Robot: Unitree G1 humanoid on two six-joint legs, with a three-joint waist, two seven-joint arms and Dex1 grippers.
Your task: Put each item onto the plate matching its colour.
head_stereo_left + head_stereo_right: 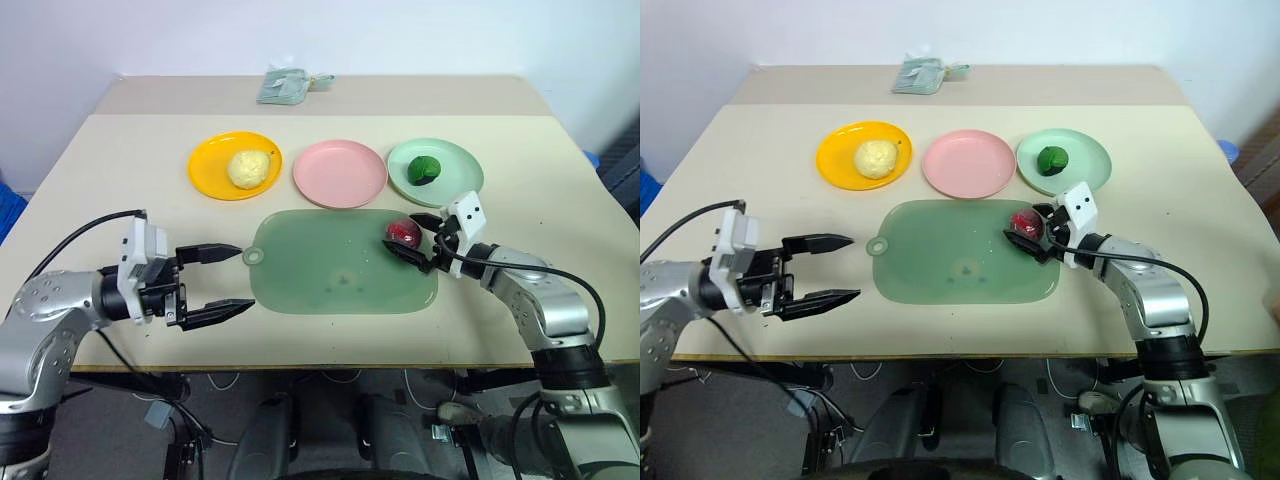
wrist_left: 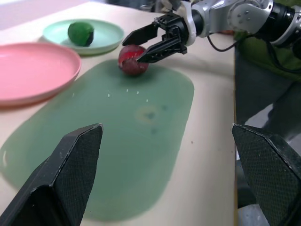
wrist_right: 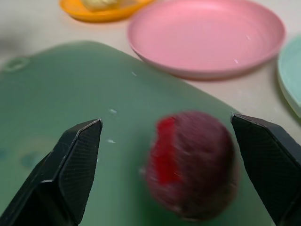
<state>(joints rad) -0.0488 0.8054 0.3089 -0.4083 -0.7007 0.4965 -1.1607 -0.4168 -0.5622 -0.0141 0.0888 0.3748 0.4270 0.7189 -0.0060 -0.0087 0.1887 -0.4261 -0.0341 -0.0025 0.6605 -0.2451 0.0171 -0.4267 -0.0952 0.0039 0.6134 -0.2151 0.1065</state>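
Progress on the task looks good: two of the three items already lie on their plates. The pale yellow bumpy food [image 1: 251,168] sits on the yellow plate [image 1: 207,165], and the dark green knobbly ball [image 1: 424,169] sits on the mint green plate [image 1: 460,160]. The pink plate [image 1: 339,173] between them has nothing on it, so I judge that only the red-maroon ball [image 1: 403,233] is left to place. This ball rests on the far right corner of the translucent green mat [image 1: 330,270], near the pink plate and the mint green one but touching neither. The right gripper [image 1: 426,243] is at the ball with its two black fingers spread wide; the ball lies between them, nearer to one finger, and I cannot tell whether this finger already touches it. The ball is not pinched yet, because free space shows on its other side in the right wrist view. The left gripper [image 1: 222,283] hovers over the near left edge of the table [image 1: 120,140], just beside the mat's left end, with its fingers also spread and nothing between them, well apart from the ball. The next move probably calls for closing the right fingers on the ball and carrying it the short way to the pink plate.
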